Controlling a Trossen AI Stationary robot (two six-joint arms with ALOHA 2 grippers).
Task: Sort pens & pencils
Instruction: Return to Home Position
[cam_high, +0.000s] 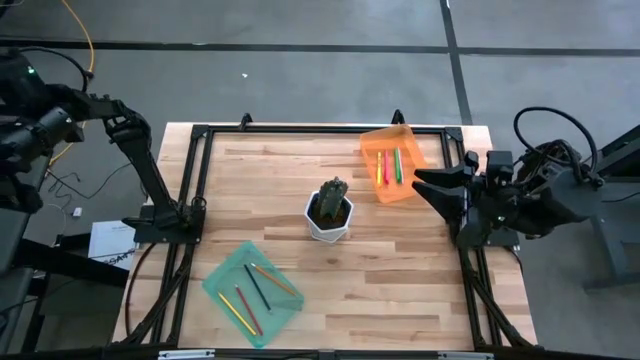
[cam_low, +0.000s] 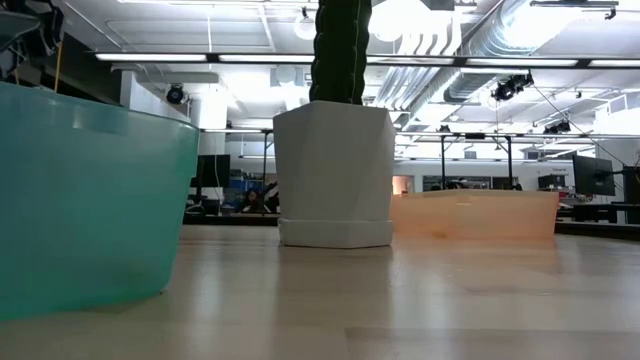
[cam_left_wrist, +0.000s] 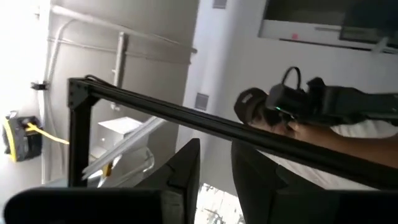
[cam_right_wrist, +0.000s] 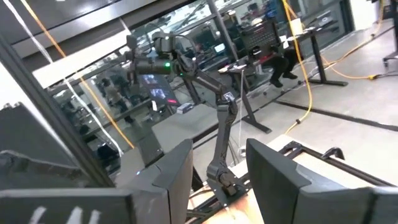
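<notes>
My left fingers (cam_left_wrist: 185, 180) stand apart with an empty gap between them. That arm is folded beyond the left edge of the worktop (cam_high: 400, 260) and looks out into the room. My right fingers (cam_right_wrist: 171, 180) are apart too and grip nothing, and they sit at the worktop's right edge, just beside the orange bin (cam_high: 375, 140). In that bin lie the three pens (cam_high: 388, 166), pink-red, yellow and green, side by side. The four pencils (cam_high: 257, 287) lie in the green bin (cam_high: 225, 280) on the worktop's left side, well apart from the orange one. Between the two bins stands a white pot (cam_high: 330, 225) holding a cactus (cam_high: 335, 197).
</notes>
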